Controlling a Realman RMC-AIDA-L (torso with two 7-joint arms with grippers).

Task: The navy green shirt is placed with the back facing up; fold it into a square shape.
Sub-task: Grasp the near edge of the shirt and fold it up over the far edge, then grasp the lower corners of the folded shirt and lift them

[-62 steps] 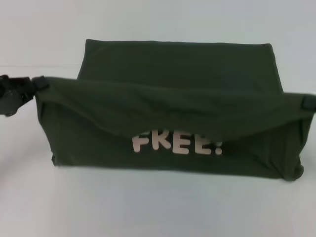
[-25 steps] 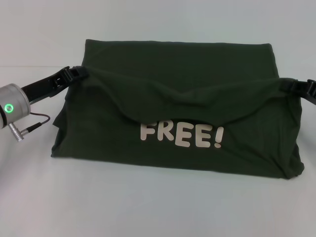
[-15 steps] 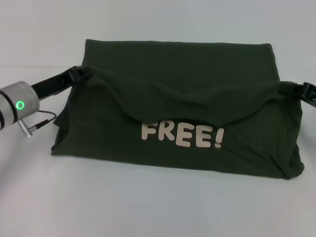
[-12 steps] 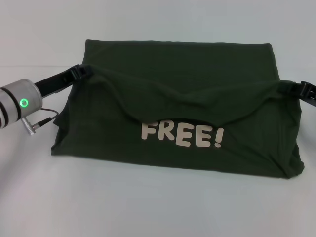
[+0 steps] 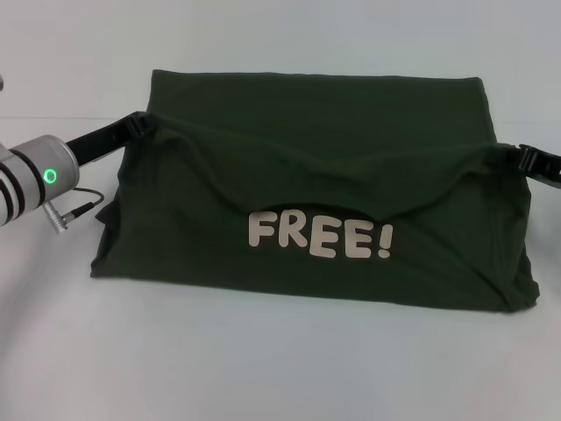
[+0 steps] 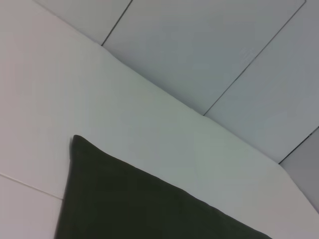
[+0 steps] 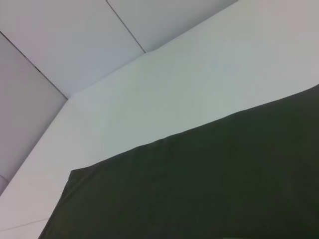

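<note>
Navy green shirt [image 5: 307, 167] edge stretched between left gripper [image 5: 138, 124] and right gripper [image 5: 517, 156]

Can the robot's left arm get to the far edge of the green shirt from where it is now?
Probably yes. The left gripper is already at the navy green shirt's left side, pinching a lifted fold, and only the shirt's own fabric lies between it and the far edge. It would carry that fold along, though.

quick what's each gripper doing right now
Left gripper: closed on the navy green shirt, left corner of its lifted edge.
Right gripper: closed on the shirt's right corner.
</note>
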